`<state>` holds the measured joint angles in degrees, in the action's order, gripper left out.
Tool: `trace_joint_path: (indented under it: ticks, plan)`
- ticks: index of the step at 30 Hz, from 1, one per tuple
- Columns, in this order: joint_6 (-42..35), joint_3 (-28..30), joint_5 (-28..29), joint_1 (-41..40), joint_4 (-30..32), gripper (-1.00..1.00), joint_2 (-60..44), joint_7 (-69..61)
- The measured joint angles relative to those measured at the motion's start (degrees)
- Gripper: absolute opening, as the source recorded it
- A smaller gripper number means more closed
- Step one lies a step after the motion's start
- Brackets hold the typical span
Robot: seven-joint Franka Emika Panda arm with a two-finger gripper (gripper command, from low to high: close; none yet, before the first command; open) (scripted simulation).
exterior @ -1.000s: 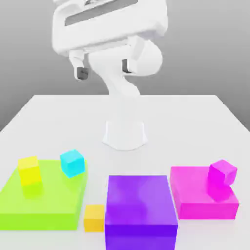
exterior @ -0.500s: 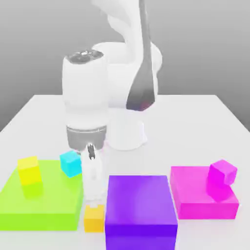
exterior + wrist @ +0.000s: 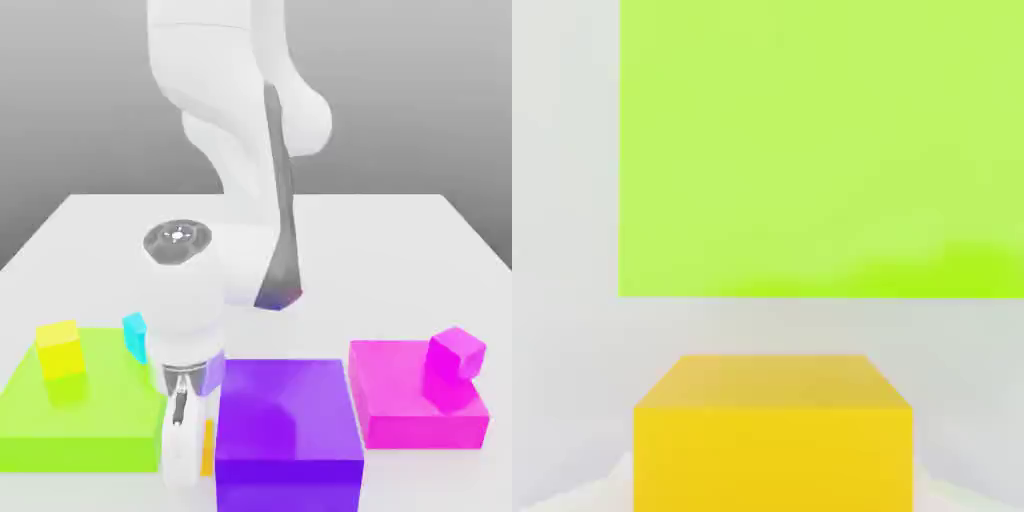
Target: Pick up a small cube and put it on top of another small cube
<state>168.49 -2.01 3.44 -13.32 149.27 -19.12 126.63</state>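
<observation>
You've got the gripper (image 3: 183, 470) down low at the table (image 3: 100, 240), in the gap between the lime block (image 3: 70, 420) and the purple block (image 3: 290, 420), and the small orange cube (image 3: 772, 440) sits right under the hand, square in the hand view with the lime block beyond it. In the exterior view only a sliver of that cube (image 3: 207, 447) peeks out beside the purple block. Whether the fingers are spread or closed on it, I cannot tell. Expect a light, rigid little piece with flat, smooth faces, so it could slip if pinched off-centre. Take it across two opposite side faces, mid-height. The lemon-yellow cube (image 3: 58, 349), cyan cube (image 3: 133, 334) and magenta cube (image 3: 457, 352) wait as possible perches.
</observation>
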Motion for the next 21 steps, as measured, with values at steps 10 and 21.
trace_joint_path:
  ticks: [10,21]
  plan:
    - [-10.5,-3.1,-7.7,-3.1,0.1,-1.0,12.8,-12.5]
    - [-19.5,-12.3,-14.7,12.7,-0.9,-1.0,23.5,-36.5]
